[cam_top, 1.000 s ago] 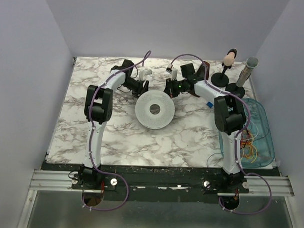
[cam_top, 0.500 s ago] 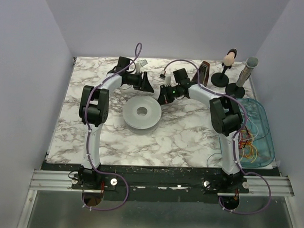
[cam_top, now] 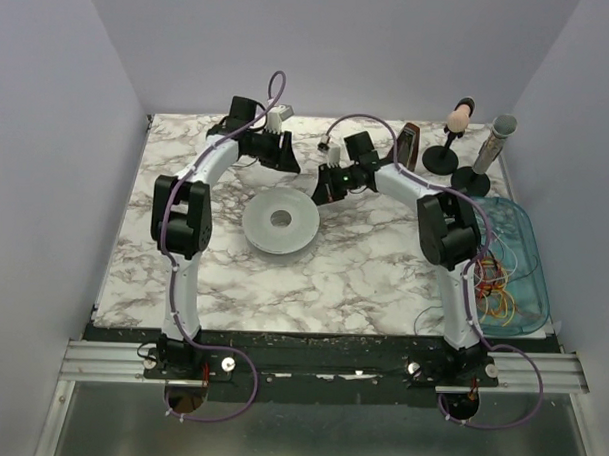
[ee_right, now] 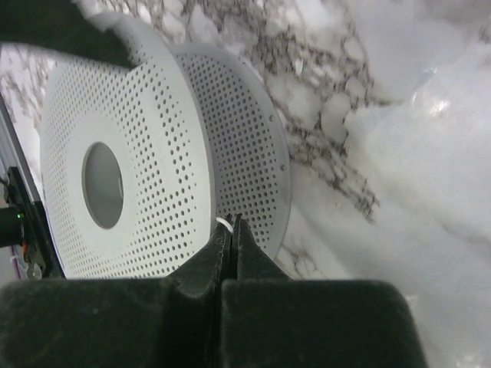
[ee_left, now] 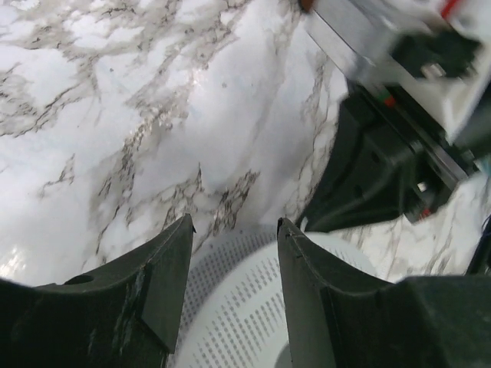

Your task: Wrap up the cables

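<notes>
The cables point(cam_top: 500, 286), thin red, orange, yellow and green wires, lie tangled in the blue tray point(cam_top: 531, 242) at the right. A white perforated spool point(cam_top: 281, 223) lies on the marble table. My left gripper point(cam_top: 290, 159) is open and empty just behind the spool; the spool's flange point(ee_left: 245, 307) shows between its fingers point(ee_left: 173, 268). My right gripper point(cam_top: 319, 191) is shut, with its tips point(ee_right: 235, 218) in the gap between the spool's two flanges point(ee_right: 153, 153). A small white sliver point(ee_right: 224, 223) shows at the tips.
Two small stands, one with a beige head point(cam_top: 451, 141) and one with a grey head point(cam_top: 485, 157), stand at the back right beside a dark brown object point(cam_top: 409, 144). The right arm point(ee_left: 399, 153) is close in front of the left gripper.
The spool has slid to the left and a little toward the front. The right gripper moved only slightly left. The left gripper has drawn back toward the rear wall.
</notes>
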You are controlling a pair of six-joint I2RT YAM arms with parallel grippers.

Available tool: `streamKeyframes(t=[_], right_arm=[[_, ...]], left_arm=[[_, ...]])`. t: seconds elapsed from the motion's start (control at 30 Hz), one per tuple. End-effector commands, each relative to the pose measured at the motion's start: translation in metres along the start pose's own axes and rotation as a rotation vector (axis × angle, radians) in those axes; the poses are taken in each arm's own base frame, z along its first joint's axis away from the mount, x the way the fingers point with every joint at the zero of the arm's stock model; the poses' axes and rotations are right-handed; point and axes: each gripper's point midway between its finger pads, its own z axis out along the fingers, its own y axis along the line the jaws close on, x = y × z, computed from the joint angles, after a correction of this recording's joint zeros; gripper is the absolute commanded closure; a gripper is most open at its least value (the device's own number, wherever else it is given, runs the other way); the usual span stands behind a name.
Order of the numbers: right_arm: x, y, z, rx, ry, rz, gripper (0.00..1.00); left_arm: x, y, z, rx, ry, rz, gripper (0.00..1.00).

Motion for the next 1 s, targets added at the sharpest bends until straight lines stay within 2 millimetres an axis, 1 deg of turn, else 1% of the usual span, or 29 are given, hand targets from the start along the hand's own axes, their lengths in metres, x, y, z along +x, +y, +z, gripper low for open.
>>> streamKeyframes(t=[0.0,0.1,0.2,0.23,0.33,0.37,0.4,0.47,0.53,0.57,0.7,0.77,0.8,0.87,0.97], right_arm=[[-0.009,-0.007,0.009,-0.015,0.014,0.048,0.99],[-0.009,-0.01,0.014,-0.019,0.036,0.091,0.96],[-0.01,-0.014,0.02,-0.016,0.042,0.133,0.94],[-0.011,-0.015,0.022,-0.019,0.039,0.14,0.94],[-0.018,-0.018,0.026,-0.02,0.025,0.177,0.92],[-0.022,-0.017,0.028,-0.021,0.019,0.188,0.89],[-0.027,-0.017,0.028,-0.019,0.008,0.198,0.83],[-0.035,-0.015,0.03,-0.027,-0.011,0.217,0.77],[-0.044,-0.014,0.029,-0.027,-0.04,0.22,0.65],[-0.049,-0.013,0.028,-0.018,-0.055,0.213,0.62],[-0.066,-0.023,0.022,0.058,-0.107,0.202,0.55],[-0.072,-0.024,0.022,0.073,-0.123,0.194,0.52],[-0.075,-0.024,0.022,0.075,-0.133,0.192,0.5],[-0.082,-0.024,0.022,0.076,-0.148,0.185,0.5],[-0.096,-0.022,0.017,0.087,-0.184,0.157,0.49]], left_arm=[[0.002,-0.016,-0.056,-0.072,0.09,0.207,0.44],[0.028,-0.006,-0.075,-0.116,0.171,0.211,0.44],[0.047,0.006,-0.092,-0.182,0.172,0.21,0.44],[0.05,0.01,-0.098,-0.208,0.169,0.214,0.43],[0.061,0.013,-0.105,-0.231,0.168,0.203,0.43],[0.066,0.016,-0.105,-0.237,0.172,0.191,0.43],[0.07,0.018,-0.105,-0.245,0.176,0.176,0.43],[0.076,0.021,-0.105,-0.249,0.177,0.157,0.43],[0.078,0.023,-0.107,-0.254,0.17,0.145,0.43],[0.078,0.022,-0.108,-0.252,0.167,0.142,0.43],[0.083,0.018,-0.109,-0.24,0.169,0.122,0.43],[0.085,0.02,-0.112,-0.245,0.164,0.108,0.43],[0.084,0.017,-0.113,-0.239,0.159,0.099,0.43],[0.077,0.01,-0.116,-0.224,0.133,0.099,0.43],[0.065,0.0,-0.119,-0.204,0.1,0.105,0.43]])
